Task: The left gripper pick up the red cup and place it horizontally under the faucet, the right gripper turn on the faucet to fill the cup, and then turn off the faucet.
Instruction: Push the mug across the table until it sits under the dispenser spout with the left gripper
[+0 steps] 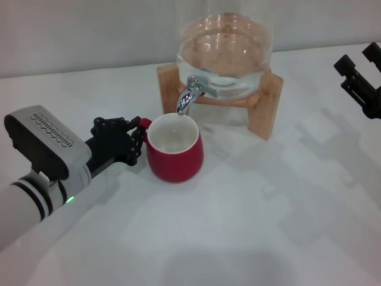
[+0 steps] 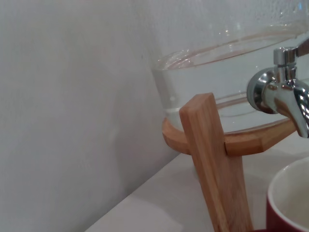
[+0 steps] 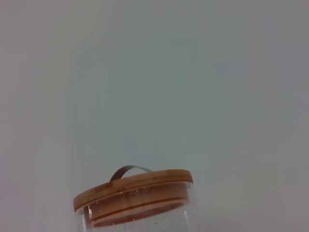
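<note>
The red cup (image 1: 174,149) stands upright on the white table, its white inside showing, its mouth right below the spout of the chrome faucet (image 1: 191,92). My left gripper (image 1: 138,138) reaches in from the left and is shut on the cup's small handle. In the left wrist view the faucet (image 2: 282,99) hangs just above the cup's rim (image 2: 289,198). No water runs from the spout. My right gripper (image 1: 357,58) hovers at the far right, away from the faucet, open with nothing between its fingers.
The glass dispenser jar (image 1: 226,42) holds water and rests on a wooden stand (image 1: 262,113) at the back of the table. The right wrist view shows only the jar's wooden lid (image 3: 135,191) against a plain wall.
</note>
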`<move>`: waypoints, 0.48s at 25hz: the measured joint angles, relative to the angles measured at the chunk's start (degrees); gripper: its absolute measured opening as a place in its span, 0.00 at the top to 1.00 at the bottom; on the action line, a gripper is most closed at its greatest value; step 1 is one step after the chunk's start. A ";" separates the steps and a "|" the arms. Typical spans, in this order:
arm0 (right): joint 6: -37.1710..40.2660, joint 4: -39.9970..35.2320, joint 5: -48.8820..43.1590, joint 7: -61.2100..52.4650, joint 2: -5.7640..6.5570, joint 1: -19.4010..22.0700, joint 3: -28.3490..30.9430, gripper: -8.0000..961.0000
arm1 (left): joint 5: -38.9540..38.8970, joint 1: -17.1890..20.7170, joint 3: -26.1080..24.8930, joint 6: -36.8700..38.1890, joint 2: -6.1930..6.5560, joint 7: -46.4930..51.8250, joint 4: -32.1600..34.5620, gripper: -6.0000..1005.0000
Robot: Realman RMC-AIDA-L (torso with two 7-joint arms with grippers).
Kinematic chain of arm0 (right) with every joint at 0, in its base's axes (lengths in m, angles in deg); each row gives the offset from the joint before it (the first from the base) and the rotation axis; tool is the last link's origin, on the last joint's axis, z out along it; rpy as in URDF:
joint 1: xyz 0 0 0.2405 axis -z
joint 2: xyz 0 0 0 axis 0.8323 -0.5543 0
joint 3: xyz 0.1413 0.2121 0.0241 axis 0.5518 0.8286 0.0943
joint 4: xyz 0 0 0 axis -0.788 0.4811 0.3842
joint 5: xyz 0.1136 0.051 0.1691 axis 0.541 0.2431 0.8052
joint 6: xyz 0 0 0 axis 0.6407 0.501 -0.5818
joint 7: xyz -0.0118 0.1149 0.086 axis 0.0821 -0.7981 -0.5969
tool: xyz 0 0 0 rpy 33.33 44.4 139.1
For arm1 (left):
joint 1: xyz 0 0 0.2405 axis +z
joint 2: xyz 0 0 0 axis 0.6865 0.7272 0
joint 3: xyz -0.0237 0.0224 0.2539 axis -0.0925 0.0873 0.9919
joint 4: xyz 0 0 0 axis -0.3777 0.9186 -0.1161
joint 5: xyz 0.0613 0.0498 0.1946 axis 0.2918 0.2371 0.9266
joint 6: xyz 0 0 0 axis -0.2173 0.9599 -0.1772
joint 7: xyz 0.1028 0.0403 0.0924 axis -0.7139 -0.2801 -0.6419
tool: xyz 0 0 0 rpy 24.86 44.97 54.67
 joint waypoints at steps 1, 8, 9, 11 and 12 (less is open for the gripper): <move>0.00 0.00 0.00 0.00 0.00 0.00 0.02 0.11 | 0.00 -0.04 -0.01 -0.11 0.00 -0.01 0.01 0.88; 0.00 -0.19 0.05 0.00 0.00 -0.09 0.01 0.11 | -0.01 -0.13 -0.15 -0.48 0.00 -0.13 0.02 0.87; 0.00 -0.19 0.05 0.00 0.00 -0.09 -0.03 0.11 | -0.02 -0.13 -0.15 -0.51 0.00 -0.14 0.02 0.87; 0.00 -0.19 0.03 0.00 0.00 -0.09 -0.10 0.11 | -0.02 -0.18 -0.09 -0.51 0.01 -0.15 0.02 0.87; 0.00 -0.19 0.03 0.00 0.00 -0.09 -0.12 0.11 | -0.02 -0.23 -0.08 -0.51 0.00 -0.16 0.02 0.87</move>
